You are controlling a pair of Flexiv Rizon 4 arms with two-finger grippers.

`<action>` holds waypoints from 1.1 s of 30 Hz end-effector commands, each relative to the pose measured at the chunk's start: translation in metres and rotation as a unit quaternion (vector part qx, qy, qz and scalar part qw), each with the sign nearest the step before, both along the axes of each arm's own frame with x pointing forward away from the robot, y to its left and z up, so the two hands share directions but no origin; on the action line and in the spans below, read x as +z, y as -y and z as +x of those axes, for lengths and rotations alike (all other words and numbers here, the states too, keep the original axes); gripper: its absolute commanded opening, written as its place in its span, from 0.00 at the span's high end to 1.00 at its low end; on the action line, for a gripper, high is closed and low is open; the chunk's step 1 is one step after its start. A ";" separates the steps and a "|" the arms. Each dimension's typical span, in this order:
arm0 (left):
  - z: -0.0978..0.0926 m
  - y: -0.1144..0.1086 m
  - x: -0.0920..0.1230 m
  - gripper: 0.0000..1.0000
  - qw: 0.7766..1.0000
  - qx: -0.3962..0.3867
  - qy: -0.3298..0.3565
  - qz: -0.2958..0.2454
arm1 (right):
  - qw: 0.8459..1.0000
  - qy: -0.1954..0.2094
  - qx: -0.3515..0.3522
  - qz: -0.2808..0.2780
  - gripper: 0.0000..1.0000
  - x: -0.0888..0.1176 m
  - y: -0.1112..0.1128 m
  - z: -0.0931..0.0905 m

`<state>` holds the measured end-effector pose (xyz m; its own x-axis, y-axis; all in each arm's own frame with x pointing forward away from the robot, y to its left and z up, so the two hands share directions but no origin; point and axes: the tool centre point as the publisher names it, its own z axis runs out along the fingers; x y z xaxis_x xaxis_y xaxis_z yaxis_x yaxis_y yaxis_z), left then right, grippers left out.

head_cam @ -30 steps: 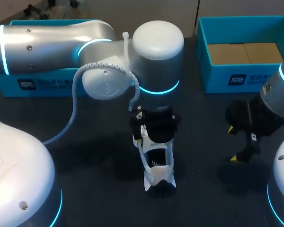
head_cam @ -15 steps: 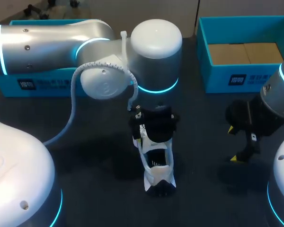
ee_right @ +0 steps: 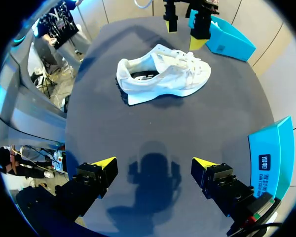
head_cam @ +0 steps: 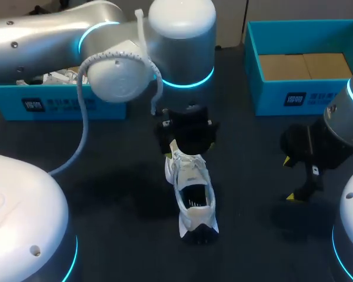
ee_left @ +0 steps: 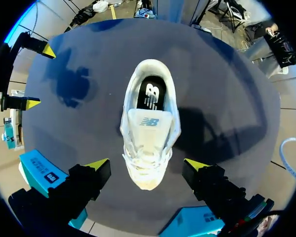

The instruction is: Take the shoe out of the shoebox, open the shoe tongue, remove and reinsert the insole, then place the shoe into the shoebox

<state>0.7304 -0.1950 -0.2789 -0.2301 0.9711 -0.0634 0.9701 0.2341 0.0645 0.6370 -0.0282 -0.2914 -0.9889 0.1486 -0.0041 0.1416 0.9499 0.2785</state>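
Observation:
A white sneaker (head_cam: 189,197) stands upright on the dark table, heel toward the front edge; its black insole (ee_left: 151,95) shows in the opening and the tongue (ee_left: 151,122) lies flat. My left gripper (head_cam: 185,140) hangs open above the toe, its yellow tips either side of the sneaker (ee_left: 149,143) without touching it. My right gripper (head_cam: 289,179) stands open off to the right, well apart from the sneaker (ee_right: 163,76), with nothing between its fingers. From the right wrist view the left gripper (ee_right: 185,27) is seen beyond the toe.
A teal box (head_cam: 256,64) with cardboard inside stands at the back right. Another teal box (head_cam: 59,104) holding white paper sits at the back left, partly behind my left arm. Bare dark table (head_cam: 123,194) lies around the sneaker.
My left arm has lifted and drawn back toward the far side, uncovering the sneaker's laces and tongue. The right arm and the sneaker have stayed put.

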 end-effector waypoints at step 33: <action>-0.044 0.008 -0.050 0.65 0.997 -0.049 -0.067 -0.005 | 1.000 0.001 0.000 -0.001 0.00 -0.001 0.000 -0.001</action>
